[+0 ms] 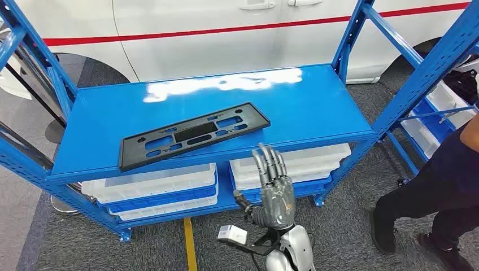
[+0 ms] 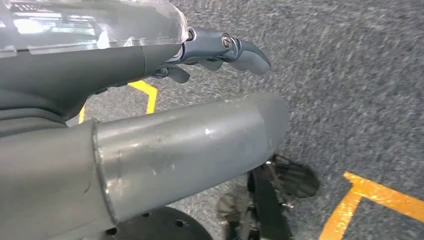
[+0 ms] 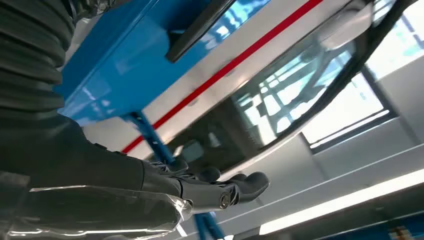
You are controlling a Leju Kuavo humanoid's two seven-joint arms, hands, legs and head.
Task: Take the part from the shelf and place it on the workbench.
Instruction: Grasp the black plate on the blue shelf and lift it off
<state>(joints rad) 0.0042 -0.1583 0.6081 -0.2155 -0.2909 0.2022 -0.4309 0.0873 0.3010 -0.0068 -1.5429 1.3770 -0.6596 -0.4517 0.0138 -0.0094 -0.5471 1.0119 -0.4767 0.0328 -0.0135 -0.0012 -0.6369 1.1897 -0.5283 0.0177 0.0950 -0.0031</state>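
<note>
The part, a long flat black plate frame point(image 1: 192, 134) with several cut-outs, lies slanted on the top board of the blue shelf point(image 1: 316, 101), close to its front edge. My right hand point(image 1: 274, 183) is raised just in front of and below that edge, right of the part's middle, fingers stretched upward and apart, holding nothing. In the right wrist view the same hand point(image 3: 200, 192) reaches out flat and the part's dark edge point(image 3: 200, 25) shows over the shelf. My left hand point(image 2: 200, 55) hangs over the grey carpet with nothing in it, its fingers loosely extended.
White bins point(image 1: 152, 189) fill the lower shelf level. A white car point(image 1: 226, 28) with a red stripe stands right behind the shelf. A person in dark clothes point(image 1: 440, 186) stands at the right, beside a second blue rack with bins point(image 1: 446, 107). A yellow line point(image 1: 189, 245) marks the floor.
</note>
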